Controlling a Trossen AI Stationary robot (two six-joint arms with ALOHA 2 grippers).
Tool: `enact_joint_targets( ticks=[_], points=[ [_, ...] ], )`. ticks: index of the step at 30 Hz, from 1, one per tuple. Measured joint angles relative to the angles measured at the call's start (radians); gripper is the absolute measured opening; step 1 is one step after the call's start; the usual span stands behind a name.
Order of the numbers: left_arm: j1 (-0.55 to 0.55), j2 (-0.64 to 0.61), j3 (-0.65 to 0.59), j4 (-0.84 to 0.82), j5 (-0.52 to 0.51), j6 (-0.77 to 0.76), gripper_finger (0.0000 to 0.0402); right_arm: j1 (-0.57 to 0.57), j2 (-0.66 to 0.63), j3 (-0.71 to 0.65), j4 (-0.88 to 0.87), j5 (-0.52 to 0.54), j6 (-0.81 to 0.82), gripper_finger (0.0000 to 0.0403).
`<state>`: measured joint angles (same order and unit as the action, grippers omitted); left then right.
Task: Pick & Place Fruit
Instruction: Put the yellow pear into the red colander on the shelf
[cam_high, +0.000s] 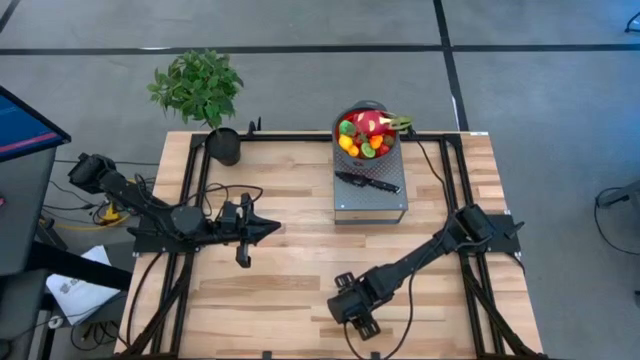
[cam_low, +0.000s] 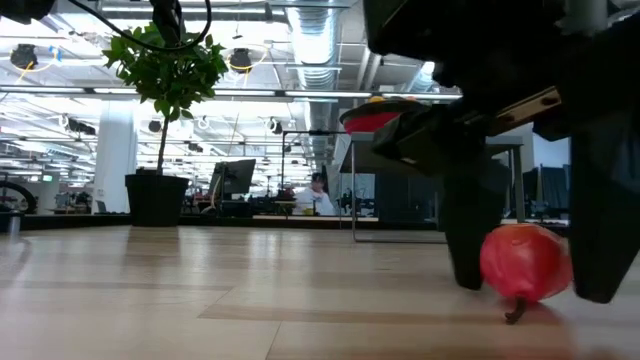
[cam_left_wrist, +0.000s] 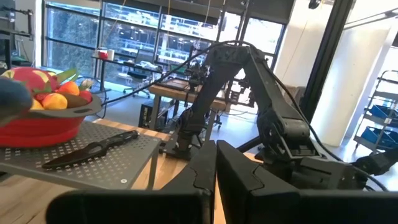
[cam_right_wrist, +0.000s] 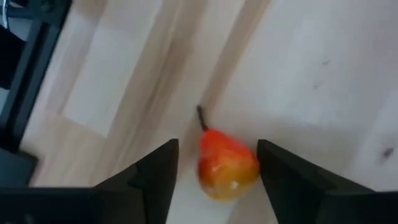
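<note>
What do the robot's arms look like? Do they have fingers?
Both arms are black, built from chunky jointed segments, with black cables trailing from their bases. The left end effector tapers to a point. The right end effector has two flat, dark fingers with angled tips. No markings show on them.

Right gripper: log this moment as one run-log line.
right gripper: open, straddling red-orange pear on table | left gripper: shut, waiting | bowl: fruit-filled
</note>
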<state>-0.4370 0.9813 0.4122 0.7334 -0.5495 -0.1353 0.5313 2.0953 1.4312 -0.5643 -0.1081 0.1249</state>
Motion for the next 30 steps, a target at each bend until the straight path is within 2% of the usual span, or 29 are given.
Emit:
enact_joint_targets(
  ticks=[9,13,24,30],
  points=[
    [0.0,0.0,0.0,0.0,0.0,0.0,0.0006,0.001,-0.001,0.026,-0.009,-0.002,0.0,0.0119],
    [0.0,0.0,0.0,0.0,0.0,0.0,0.0006,-0.003,-0.002,0.048,-0.029,-0.002,-0.001,0.0091],
    [0.0,0.0,0.0,0.0,0.0,0.0,0.0006,-0.041,-0.002,0.148,-0.172,0.002,-0.028,0.0092],
    [0.0,0.0,0.0,0.0,0.0,0.0,0.0006,-0.09,-0.002,0.283,-0.35,0.002,-0.1,0.009]
  ],
)
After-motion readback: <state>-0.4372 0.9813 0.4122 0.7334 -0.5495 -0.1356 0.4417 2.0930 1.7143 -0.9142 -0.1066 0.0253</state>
